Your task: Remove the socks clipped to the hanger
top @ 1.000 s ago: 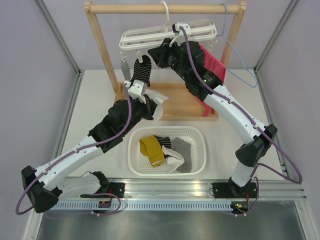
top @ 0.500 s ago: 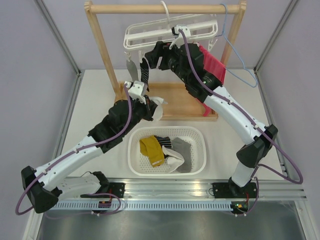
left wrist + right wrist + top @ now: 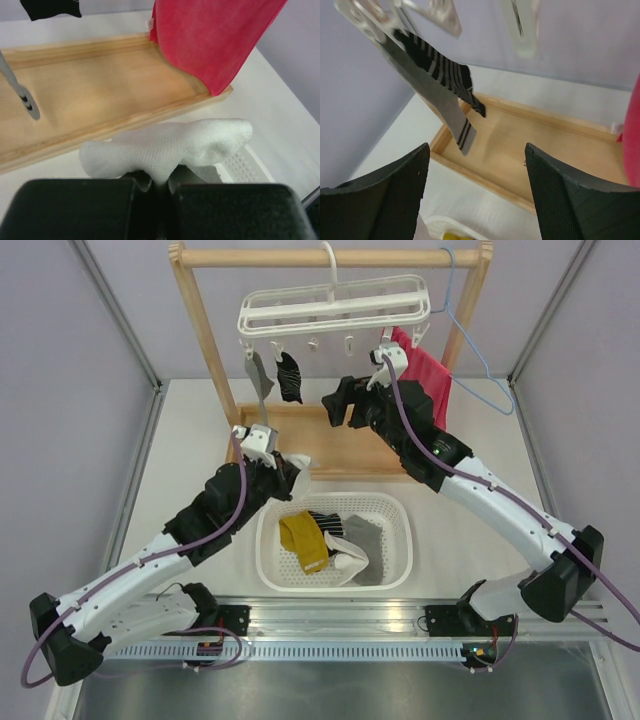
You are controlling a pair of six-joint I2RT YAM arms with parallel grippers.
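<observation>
The white hanger (image 3: 335,310) hangs level from the wooden rail. Two socks are clipped at its left end: a grey sock (image 3: 260,375) (image 3: 445,107) with a dark-striped cuff and a black-and-white striped sock (image 3: 289,377) (image 3: 442,70). My left gripper (image 3: 287,468) (image 3: 160,180) is shut on a white sock (image 3: 170,145), held just above the basket's far left rim. My right gripper (image 3: 336,406) (image 3: 476,150) stands open and empty below the hanger, to the right of the two hanging socks.
A white basket (image 3: 400,508) in front of the rack holds mustard (image 3: 303,538), grey (image 3: 368,537), white and striped socks. A red towel (image 3: 425,370) (image 3: 210,40) hangs at the rack's right by a blue wire hanger (image 3: 470,340). The wooden rack base (image 3: 100,85) lies below.
My right gripper opened, let go near the hanger and dropped away to the right. The hanger swung back level. My left arm drew back toward the basket with the white sock.
</observation>
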